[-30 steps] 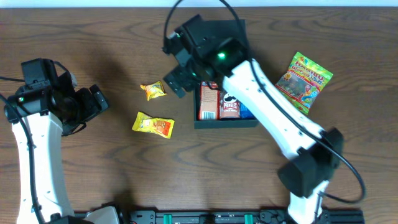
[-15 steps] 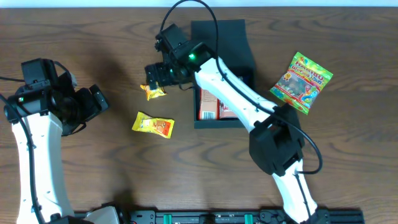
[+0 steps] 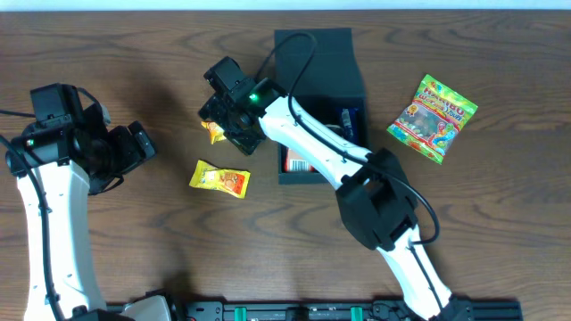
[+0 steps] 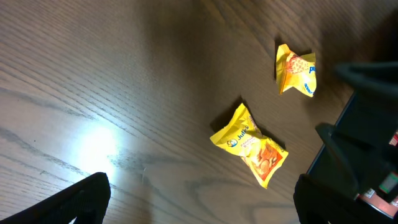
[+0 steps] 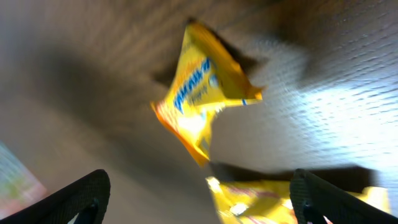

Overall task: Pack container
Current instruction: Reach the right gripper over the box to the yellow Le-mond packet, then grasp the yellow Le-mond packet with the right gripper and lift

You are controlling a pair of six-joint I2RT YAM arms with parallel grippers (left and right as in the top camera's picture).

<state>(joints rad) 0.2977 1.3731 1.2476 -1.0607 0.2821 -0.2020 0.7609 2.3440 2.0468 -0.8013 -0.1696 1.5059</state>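
The container (image 3: 318,85), a dark teal box with its flap lid folded back, sits at the top centre and holds a red snack pack (image 3: 298,161); its edge also shows in the left wrist view (image 4: 367,143). A small yellow packet (image 3: 214,135) (image 5: 202,93) (image 4: 296,70) lies left of the box. A second yellow packet (image 3: 219,179) (image 4: 250,144) (image 5: 292,199) lies nearer the front. My right gripper (image 3: 228,126) (image 5: 199,202) hovers open just above the small packet, nothing between its fingers. My left gripper (image 3: 136,148) (image 4: 199,205) is open over bare table at the left.
A green gummy bag (image 3: 433,108) lies right of the container. The right arm (image 3: 312,147) stretches across the container's front from the bottom right. Bare wooden table (image 3: 134,53) lies left of the packets.
The right arm has swung left from over the container to above the small yellow packet. The left arm has not moved.
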